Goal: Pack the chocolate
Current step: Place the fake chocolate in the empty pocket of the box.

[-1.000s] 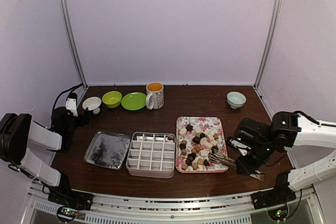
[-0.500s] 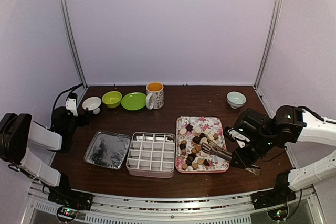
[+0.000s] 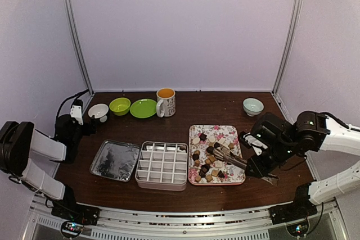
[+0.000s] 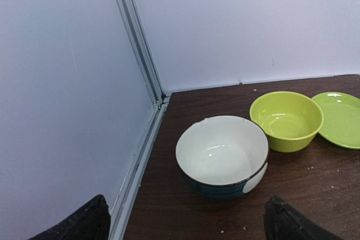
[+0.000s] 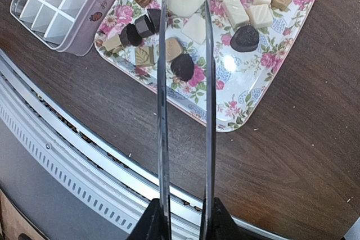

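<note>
The table point(image 3: 214, 105) is carrying everything. The right gripper point(image 5: 183, 223) is reaching in from the right edge with its fingers drawn narrow, clamping the tongs point(image 5: 163, 111) by their handle end. The left gripper point(image 4: 185, 226) is hanging at the far left corner with its fingers spread wide, holding nothing and facing the white bowl point(image 4: 222, 153).

The box point(image 3: 162, 164) of square cells is sitting front and centre. A metal pan point(image 3: 115, 160) is lying just beside it on the left and the tray point(image 3: 216, 128) just beside it on the right. The plate point(image 3: 143, 108), the mug point(image 3: 166, 102) and the green bowl point(image 4: 286, 119) are standing along the back.

The tongs are stretching over the tray. Their blades are running either side of a cream piece, though contact cannot be told. The chocolate point(image 5: 246, 36), dark, tan and cream, is lying scattered on the tray.
</note>
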Motion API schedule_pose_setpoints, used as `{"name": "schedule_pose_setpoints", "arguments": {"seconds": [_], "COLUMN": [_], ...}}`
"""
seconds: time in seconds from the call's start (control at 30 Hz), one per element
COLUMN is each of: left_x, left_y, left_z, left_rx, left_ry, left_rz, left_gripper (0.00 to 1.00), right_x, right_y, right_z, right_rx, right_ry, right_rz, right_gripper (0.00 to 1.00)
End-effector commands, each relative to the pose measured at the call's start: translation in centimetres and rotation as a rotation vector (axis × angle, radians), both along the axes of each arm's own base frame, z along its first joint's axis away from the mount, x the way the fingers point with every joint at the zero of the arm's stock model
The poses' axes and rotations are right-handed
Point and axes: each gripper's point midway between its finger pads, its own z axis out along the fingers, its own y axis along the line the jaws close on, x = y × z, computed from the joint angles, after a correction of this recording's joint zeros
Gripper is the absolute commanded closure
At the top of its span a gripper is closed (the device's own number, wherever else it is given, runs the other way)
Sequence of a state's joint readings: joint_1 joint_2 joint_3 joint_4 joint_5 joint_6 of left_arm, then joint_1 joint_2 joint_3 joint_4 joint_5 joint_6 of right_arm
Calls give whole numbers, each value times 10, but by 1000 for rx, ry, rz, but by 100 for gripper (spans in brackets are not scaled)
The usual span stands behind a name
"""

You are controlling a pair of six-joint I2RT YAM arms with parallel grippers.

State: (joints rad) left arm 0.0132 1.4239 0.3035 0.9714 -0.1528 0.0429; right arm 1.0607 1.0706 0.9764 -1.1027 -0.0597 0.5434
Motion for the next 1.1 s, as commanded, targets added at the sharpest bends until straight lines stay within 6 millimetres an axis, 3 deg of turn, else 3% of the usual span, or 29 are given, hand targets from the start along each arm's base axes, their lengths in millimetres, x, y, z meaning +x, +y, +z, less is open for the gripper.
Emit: {"name": "schedule_pose_setpoints", "arguments": {"seconds": [0.0,0.4,0.77,1.07], "left_x": [6,6,6,6], "left_y": [3,3,3,3], "left_z": [21,21,21,21], "left_rx": [-5,-5,-5,-5], "left_ry": [-75,-74,-73,-74], "left_rz": [10,9,9,9], "left_gripper": [2,2,2,2], "right_x": [15,45,63,70], "right_y": [12,61,96,109], "right_z": [21,56,60,56], "right_rx": [50,169,251,255], "right_ry": [-88,-188,-220,-224], "right_rz": [2,17,20,29], "right_gripper": [75,75,75,75]}}
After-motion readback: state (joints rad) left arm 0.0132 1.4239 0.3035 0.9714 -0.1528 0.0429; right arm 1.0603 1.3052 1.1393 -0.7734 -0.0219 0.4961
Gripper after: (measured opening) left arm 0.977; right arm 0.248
